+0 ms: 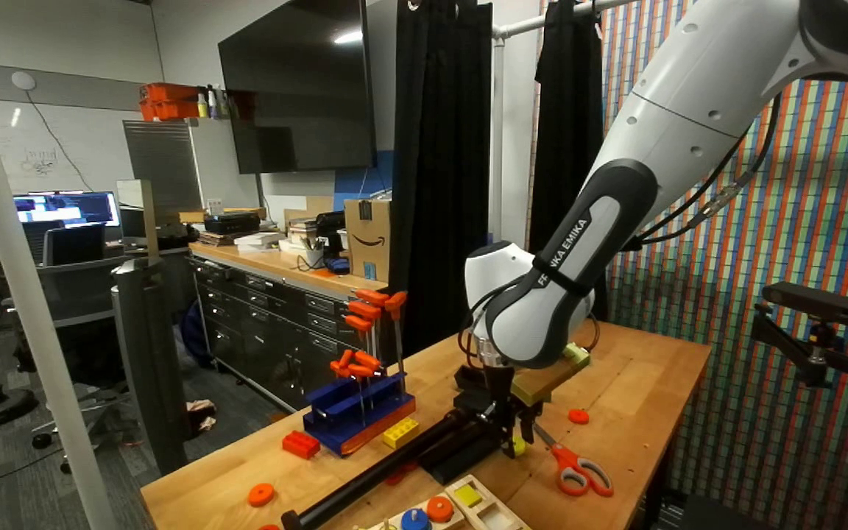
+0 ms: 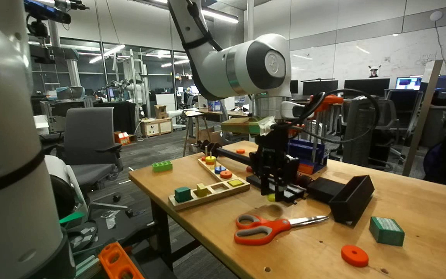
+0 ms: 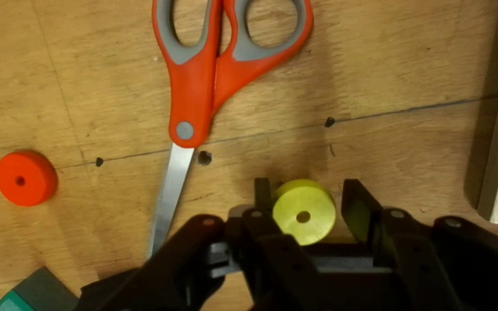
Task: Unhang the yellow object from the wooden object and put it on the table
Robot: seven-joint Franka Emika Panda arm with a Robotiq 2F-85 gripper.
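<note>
in exterior view: my gripper [image 1: 518,440] low over table [image 1: 645,368], just beside scissors [image 1: 565,458]. in exterior view: wooden pegboard [image 2: 211,169] apart from scissors. wrist view: fingers [image 3: 358,208] spread, either side of yellow disc [image 3: 304,229] (i see gap one side, can't judge other), near scissors.

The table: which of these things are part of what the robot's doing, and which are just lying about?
Likely part of the job:
yellow ring
end effector, its open jaws either side of that ring
wooden board with pegs
table

Seemingly just lying about:
scissors
loose orange ring
green block
red brick
black box
</note>
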